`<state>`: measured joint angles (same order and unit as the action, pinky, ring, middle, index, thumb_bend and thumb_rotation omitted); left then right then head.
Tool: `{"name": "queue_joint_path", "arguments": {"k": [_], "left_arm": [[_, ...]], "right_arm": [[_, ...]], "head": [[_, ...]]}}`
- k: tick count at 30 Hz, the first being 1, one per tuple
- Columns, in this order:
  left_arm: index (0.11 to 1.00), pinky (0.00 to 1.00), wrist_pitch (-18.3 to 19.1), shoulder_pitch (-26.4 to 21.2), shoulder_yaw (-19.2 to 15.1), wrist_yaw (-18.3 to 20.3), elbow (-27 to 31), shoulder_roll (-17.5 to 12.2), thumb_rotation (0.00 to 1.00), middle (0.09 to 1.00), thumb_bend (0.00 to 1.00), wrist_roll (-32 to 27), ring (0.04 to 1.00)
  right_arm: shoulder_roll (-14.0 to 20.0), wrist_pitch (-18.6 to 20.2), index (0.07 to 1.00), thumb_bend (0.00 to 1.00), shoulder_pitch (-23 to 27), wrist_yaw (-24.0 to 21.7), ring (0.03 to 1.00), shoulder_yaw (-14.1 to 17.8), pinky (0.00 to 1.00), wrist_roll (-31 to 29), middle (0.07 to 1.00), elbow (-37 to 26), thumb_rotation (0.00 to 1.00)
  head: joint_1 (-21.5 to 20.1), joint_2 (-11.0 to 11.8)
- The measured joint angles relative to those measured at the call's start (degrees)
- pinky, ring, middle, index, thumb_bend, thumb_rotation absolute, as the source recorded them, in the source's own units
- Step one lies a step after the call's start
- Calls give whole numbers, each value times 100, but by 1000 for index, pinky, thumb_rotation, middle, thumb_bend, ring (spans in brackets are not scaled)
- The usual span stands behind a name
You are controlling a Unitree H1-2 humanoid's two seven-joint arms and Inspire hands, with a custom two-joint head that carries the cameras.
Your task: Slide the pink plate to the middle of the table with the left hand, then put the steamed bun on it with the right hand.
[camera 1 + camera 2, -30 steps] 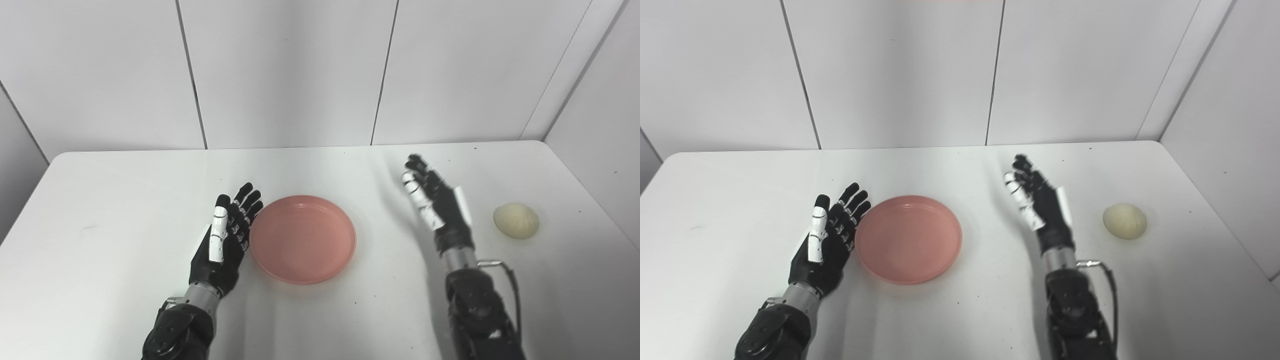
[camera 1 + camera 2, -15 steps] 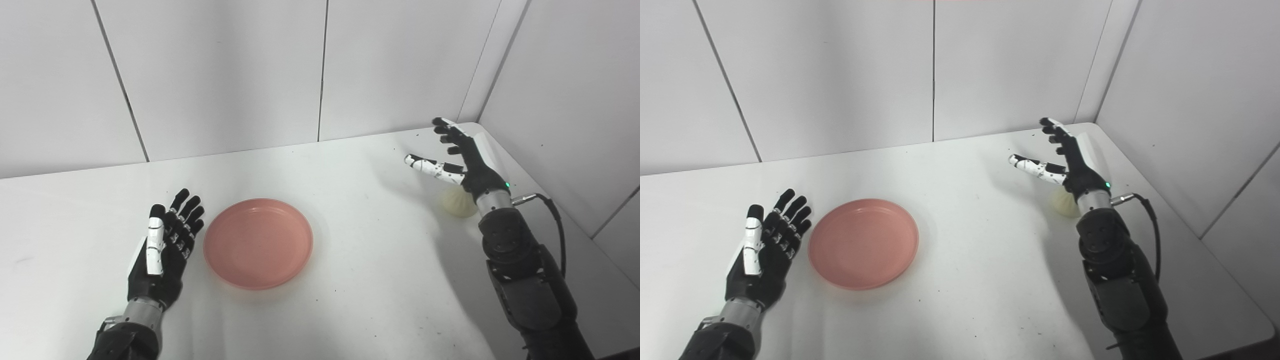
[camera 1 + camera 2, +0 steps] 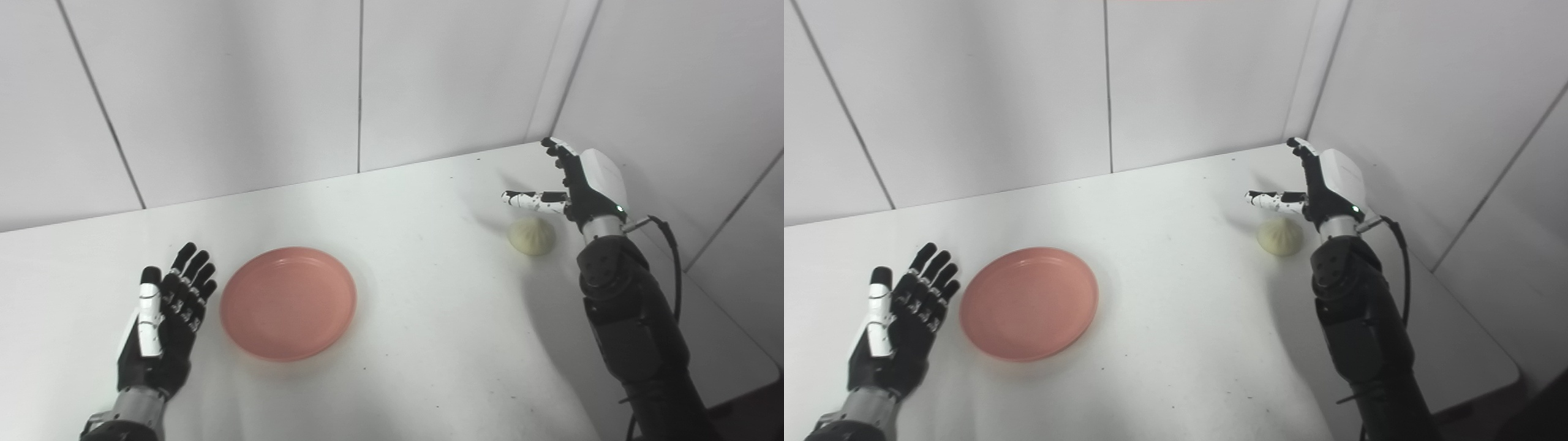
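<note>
While the right hand (image 3: 585, 187) spreads its fingers (image 3: 527, 198) empty, the steamed bun (image 3: 531, 236) lies just below.

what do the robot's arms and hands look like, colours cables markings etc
Both hands are black, with a thumb banded in white. The left hand joins its arm through a silver metal wrist ring. The right hand has a white shell on its back, a small green light near the wrist, and a black cable looping beside its bulky black forearm.

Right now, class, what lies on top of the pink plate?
Nothing: the pink plate is bare, its whole inside visible. The steamed bun sits on the table far to the right, beside the open right robot hand.
</note>
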<state>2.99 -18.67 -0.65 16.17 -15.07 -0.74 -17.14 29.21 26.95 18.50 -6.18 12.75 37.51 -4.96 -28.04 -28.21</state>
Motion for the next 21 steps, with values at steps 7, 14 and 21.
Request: {"name": "queue_joint_path", "arguments": {"k": [7, 14, 21], "left_arm": [[923, 1000, 15, 1, 9, 1, 13, -9, 1000, 959, 642, 1, 972], [930, 990, 105, 32, 21, -2, 112, -29, 1000, 956, 634, 5, 967], [926, 988, 134, 99, 62, 2, 199, -43, 999, 954, 655, 13, 967]], "right_arm": [[-62, 1, 865, 886, 8, -517, 901, 149, 768, 589, 907, 180, 309], [-101, 7, 898, 902, 8, -1254, 940, 129, 835, 1524, 925, 227, 337], [-127, 7, 890, 915, 14, -1555, 856, -44, 716, 2048, 893, 641, 362]], "head": [[-44, 0], [-53, -26], [-62, -35]]}}
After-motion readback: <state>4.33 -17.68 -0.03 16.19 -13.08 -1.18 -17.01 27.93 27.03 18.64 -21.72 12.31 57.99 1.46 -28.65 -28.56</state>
